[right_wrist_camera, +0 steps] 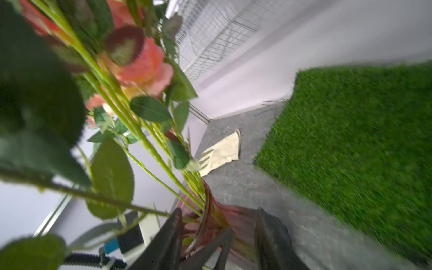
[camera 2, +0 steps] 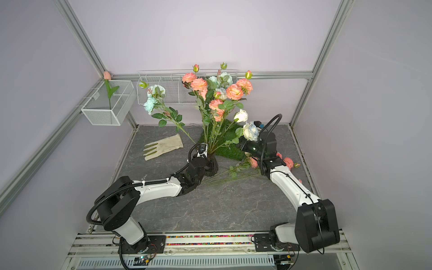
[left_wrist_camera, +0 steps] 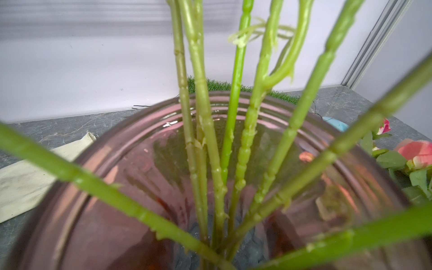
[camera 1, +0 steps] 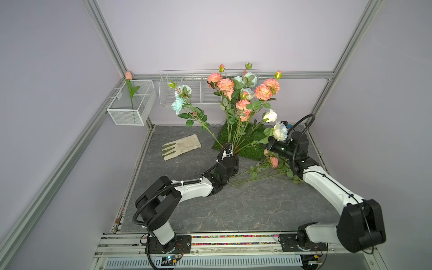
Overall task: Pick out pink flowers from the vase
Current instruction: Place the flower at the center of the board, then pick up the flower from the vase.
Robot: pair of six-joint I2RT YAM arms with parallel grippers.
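Note:
Salmon-pink flowers [camera 1: 225,84] [camera 2: 198,84] stand tall in the vase [camera 2: 212,166] with white and pale teal roses. My left gripper [camera 1: 232,163] [camera 2: 207,164] is shut on the vase, whose ribbed purple glass rim [left_wrist_camera: 93,198] fills the left wrist view with several green stems inside. Another pink spray [camera 1: 274,161] [camera 2: 288,162] lies flat on the table right of the vase. My right gripper [camera 1: 268,145] [right_wrist_camera: 219,236] hovers among the leaves right of the vase, jaws apart and holding nothing. The vase neck [right_wrist_camera: 217,217] shows beyond its fingers, in a blurred picture.
A cream glove [camera 1: 181,146] lies left of the vase. A green grass mat [camera 1: 250,147] lies behind it. A white mesh basket [camera 1: 132,109] with a peach tulip hangs on the left wall, a wire basket [camera 1: 187,93] on the back wall. White roses [camera 1: 280,131] lean over my right wrist.

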